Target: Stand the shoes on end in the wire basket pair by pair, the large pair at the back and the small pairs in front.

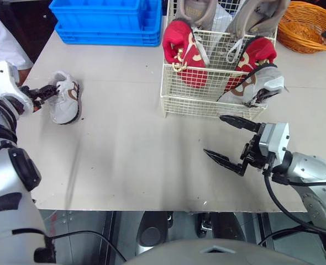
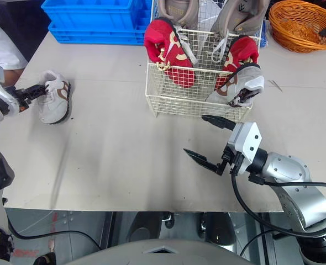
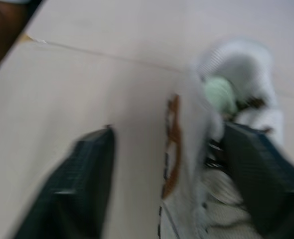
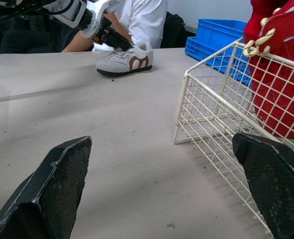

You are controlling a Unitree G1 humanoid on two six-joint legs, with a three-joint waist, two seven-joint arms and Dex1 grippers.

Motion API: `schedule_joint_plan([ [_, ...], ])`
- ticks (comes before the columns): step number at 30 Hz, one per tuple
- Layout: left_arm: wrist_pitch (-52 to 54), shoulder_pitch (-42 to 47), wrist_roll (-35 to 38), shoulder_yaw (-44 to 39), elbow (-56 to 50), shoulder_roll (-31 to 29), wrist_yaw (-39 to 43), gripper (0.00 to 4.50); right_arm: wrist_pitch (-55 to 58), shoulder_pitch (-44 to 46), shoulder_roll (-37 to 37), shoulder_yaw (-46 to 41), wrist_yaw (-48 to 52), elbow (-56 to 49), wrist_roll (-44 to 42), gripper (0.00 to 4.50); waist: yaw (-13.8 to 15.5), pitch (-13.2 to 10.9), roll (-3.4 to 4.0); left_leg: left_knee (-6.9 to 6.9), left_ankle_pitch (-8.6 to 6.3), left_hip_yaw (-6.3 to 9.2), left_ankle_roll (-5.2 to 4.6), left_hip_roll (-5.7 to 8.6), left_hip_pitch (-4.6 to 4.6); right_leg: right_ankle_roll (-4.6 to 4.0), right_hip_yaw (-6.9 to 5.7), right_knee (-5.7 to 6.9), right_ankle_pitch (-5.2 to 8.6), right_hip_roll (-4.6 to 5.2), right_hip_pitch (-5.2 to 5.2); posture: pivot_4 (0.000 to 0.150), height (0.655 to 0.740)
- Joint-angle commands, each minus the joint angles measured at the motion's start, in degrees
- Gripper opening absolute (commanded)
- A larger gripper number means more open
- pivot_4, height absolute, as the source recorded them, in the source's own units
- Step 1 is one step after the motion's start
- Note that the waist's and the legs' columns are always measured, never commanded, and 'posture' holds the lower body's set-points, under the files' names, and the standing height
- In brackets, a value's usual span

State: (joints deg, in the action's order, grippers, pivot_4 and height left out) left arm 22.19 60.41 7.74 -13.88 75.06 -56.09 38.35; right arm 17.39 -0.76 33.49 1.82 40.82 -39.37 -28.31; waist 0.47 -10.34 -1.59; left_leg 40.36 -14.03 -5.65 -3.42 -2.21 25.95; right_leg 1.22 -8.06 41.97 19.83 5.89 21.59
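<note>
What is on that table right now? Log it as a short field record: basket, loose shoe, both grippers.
wire basket: large grey shoes at back, red shoes in front, small white-and-brown shoe at front right corner
loose shoe: white-and-brown, on its sole on the table, robot's left
left gripper: open, fingers astride loose shoe's side
right gripper: open, empty, in front of basket

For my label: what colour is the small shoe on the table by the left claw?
The shoe is white with brown markings; the right wrist view shows it best.
</note>
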Motion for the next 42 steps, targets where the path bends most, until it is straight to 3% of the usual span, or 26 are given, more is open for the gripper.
schedule_joint_plan([
  [1, 1.7, 0.3, -5.1, 3.8, 1.1, -3.0, 4.4, 1.64, -1.2, 0.4, 0.0, -0.5, 0.1, -1.0, 0.3, 4.5, -0.3, 0.0, 0.0, 0.0, 0.0, -0.01, 0.0, 0.0, 0.0, 0.0, 0.0, 0.01, 0.0, 0.0, 0.02, 0.15, 0.686],
  [4, 1.9, 0.0, -9.1, 7.6, 1.4, -4.6, 8.7, 0.06, -1.2, 0.4, 0.0, -0.7, 0.2, -1.0, 0.5, 4.5, -1.4, 0.0, 0.0, -0.01, 0.0, -0.06, 0.0, 0.0, -0.01, 0.0, 0.05, 0.03, 0.0, 0.0, 0.04, 0.15, 0.686],
  [9, 3.1, -0.4, -14.0, 12.6, 1.7, -6.9, 18.0, 0.06, -1.4, 0.1, 0.1, -1.2, 0.1, -1.2, 0.9, 4.5, -2.5, 0.0, 0.0, -0.04, -0.01, -0.19, 0.01, -0.03, -0.11, 0.0, 0.17, 0.06, 0.0, 0.0, 0.06, 0.15, 0.686],
  [15, 3.5, -0.1, -14.8, 13.2, 1.7, -7.6, 21.0, 0.06, -1.4, 0.8, 0.0, -0.9, 0.3, -0.8, 1.2, 4.5, -2.7, 0.0, 0.01, -0.04, -0.01, -0.23, 0.01, -0.04, -0.14, 0.0, 0.23, 0.06, 0.0, 0.01, 0.07, 0.15, 0.686],
  [21, 2.8, 2.4, -8.3, 4.9, 1.4, -7.1, 14.9, 0.06, -1.8, 1.9, 0.0, -1.0, 1.0, 0.3, 1.2, 4.5, -2.5, 0.0, 0.0, -0.03, -0.01, -0.22, 0.01, -0.04, -0.13, 0.0, 0.21, 0.08, 0.0, 0.03, 0.07, 0.15, 0.686],
  [30, -0.3, 4.0, 1.7, -5.7, -3.0, -5.7, 16.9, 0.06, -1.8, 3.5, -1.7, -2.1, 1.1, 1.0, -1.3, 4.5, -1.2, 0.0, -0.25, 0.07, -0.01, -0.11, 0.01, -0.04, -0.02, 0.0, 0.1, 0.11, 0.0, 0.05, 0.07, 0.15, 0.686],
  [36, -8.8, -5.6, 11.5, -15.7, -17.8, -1.8, 16.9, 0.06, -1.8, 3.4, -2.5, -2.5, 1.2, 1.1, -2.9, 4.5, -1.3, 0.0, -0.26, 0.08, -0.01, -0.06, 0.01, -0.04, -0.02, -0.02, 0.06, 0.12, -0.01, 0.08, 0.04, 0.15, 0.686],
  [42, -2.7, -21.1, 25.7, -26.3, -58.1, 12.0, 5.4, 0.06, -1.7, 3.7, -2.6, -4.0, 1.6, 1.6, -5.0, 4.5, -1.2, 0.0, -0.27, 0.12, -0.01, 0.05, 0.0, -0.04, -0.02, -0.03, 0.0, 0.05, -0.03, 0.1, -0.06, 0.15, 0.686],
])
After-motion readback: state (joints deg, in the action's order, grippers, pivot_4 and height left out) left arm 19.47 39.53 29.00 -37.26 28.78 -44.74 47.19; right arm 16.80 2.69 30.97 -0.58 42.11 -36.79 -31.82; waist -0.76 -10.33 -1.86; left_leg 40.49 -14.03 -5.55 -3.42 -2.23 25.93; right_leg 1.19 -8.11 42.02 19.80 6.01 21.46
